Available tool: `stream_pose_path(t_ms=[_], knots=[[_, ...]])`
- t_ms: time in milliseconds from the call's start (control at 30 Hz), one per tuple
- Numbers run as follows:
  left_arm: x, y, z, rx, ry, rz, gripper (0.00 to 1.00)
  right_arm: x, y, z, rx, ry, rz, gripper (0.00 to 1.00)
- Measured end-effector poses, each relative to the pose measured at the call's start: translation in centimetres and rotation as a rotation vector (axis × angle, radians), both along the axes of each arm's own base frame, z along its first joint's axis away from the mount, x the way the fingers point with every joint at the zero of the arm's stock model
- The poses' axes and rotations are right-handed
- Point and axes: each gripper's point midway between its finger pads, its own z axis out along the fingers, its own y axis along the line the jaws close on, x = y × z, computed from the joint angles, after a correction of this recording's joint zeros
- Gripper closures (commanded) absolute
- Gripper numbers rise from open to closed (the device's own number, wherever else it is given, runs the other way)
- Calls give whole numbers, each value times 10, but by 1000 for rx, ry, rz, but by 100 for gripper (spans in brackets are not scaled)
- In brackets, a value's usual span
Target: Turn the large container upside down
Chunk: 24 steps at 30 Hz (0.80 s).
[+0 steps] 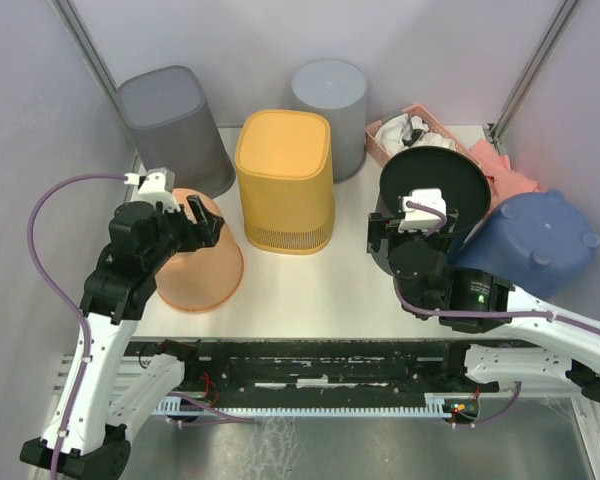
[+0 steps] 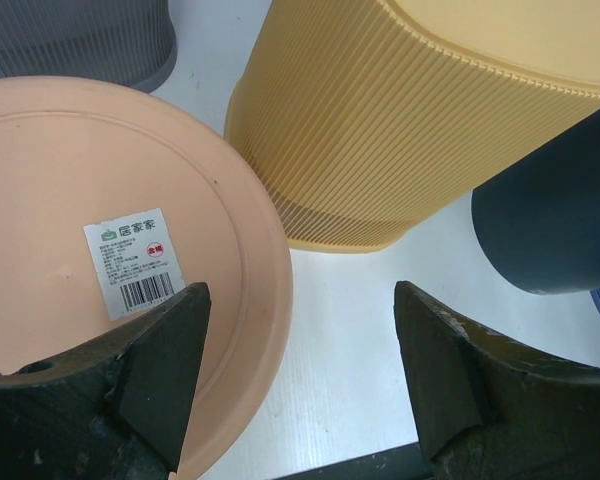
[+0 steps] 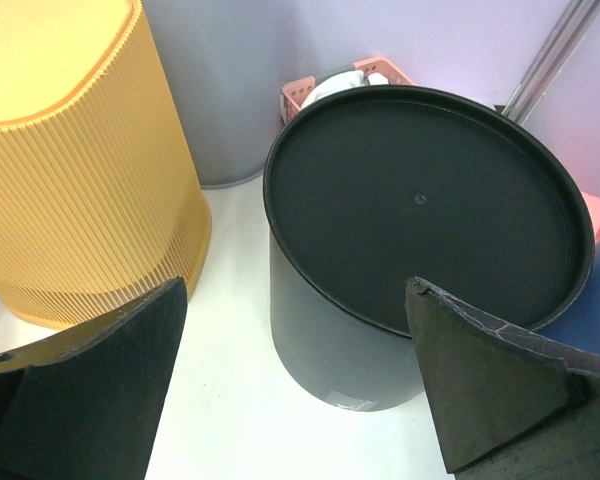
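Note:
A large peach container [image 1: 208,275] stands bottom up at the left of the table, with a white barcode label [image 2: 130,265] on its upturned base. My left gripper [image 1: 204,218] hovers over its right edge, open and holding nothing; in the left wrist view the gripper [image 2: 300,300] has one finger over the peach base and the other over bare table. My right gripper [image 1: 417,228] is open just in front of a black round container [image 1: 435,175], also bottom up. Its fingers [image 3: 295,290] are apart from the black wall [image 3: 350,330].
A yellow ribbed bin [image 1: 283,175] stands bottom up in the middle. A dark grey bin [image 1: 170,120] and a light grey bin [image 1: 330,95] stand at the back. A blue tub [image 1: 535,245] lies at the right, beside a pink basket [image 1: 410,125].

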Motion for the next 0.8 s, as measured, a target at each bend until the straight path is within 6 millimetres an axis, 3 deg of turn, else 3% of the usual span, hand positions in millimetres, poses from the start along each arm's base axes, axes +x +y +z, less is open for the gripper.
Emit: stream_pose_path(t_ms=[800], knots=[[-2, 13, -3, 16, -41, 67, 17, -2, -3, 2, 70, -6, -1, 1]])
